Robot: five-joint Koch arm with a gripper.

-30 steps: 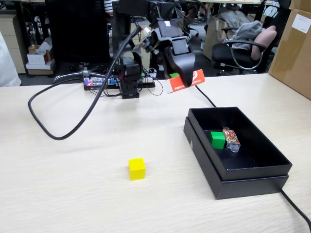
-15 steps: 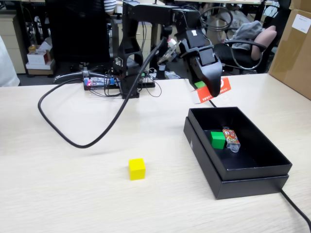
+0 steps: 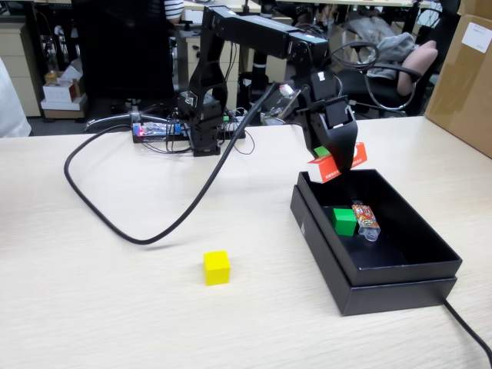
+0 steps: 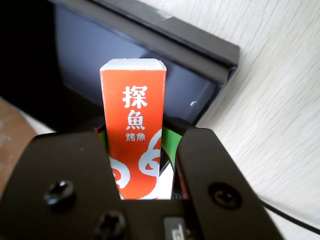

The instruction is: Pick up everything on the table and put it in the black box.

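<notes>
My gripper [image 3: 336,160] is shut on the red carton [image 3: 337,164], held in the air over the far left corner of the black box [image 3: 430,273]. In the wrist view the red carton [image 4: 134,135] with white markings sticks out between my black jaws, and the black box [image 4: 165,75] lies below it. A green cube [image 3: 344,221] rests on the box floor. On the table [image 3: 108,292], left of the box, the yellow cube [image 3: 217,267] sits alone.
A clear-wrapped red-and-green packet [image 3: 366,218] lies in the box beside the green cube. A thick black cable [image 3: 165,227] loops across the tabletop from the arm base [image 3: 204,127]. A brown cardboard carton [image 3: 465,73] stands at the right edge. A thin cable [image 3: 469,327] runs off front right.
The arm has swung right and down, carrying the red carton from behind the box to just over its far left corner. The cubes have not moved.
</notes>
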